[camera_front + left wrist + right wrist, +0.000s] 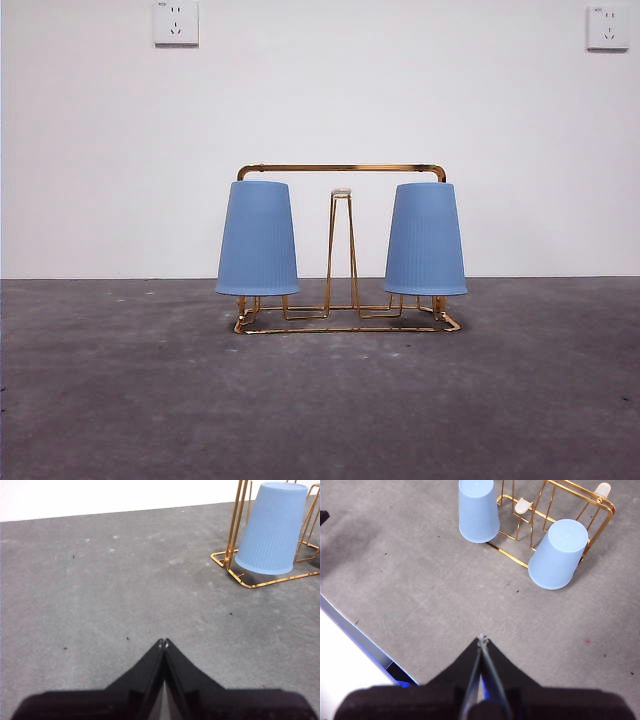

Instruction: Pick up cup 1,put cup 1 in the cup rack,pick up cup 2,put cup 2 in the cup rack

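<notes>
Cup rack (345, 320) first: it stands on my grey table (120, 400) well out from the white wall (100, 150), its gold handle arching over both cups. The table is the biggest thing around me, bare and open on every side of the rack, with one table edge showing close below my right arm in the right wrist view.

Both blue cups sit upside down on the rack's pegs, the left cup (257, 238) and the right cup (425, 240), one at each end, each just under the handle bar. Between them a single bare peg (342, 250) with a pale tip stands free. As I judge it, both placings are done.

My left tool (164, 642) is pressed together, holding nothing, hanging over bare table with the nearer cup well off to one side. My right tool (482, 640) is likewise pressed together and empty, apart from the rack.

What could go wrong now is mostly my own doing: a careless sweep of either arm could clip a cup's rim or the wire base and tip the light rack. The cups just rest upright on their pegs, so a knock might slide one off. There is ample room to draw back.
</notes>
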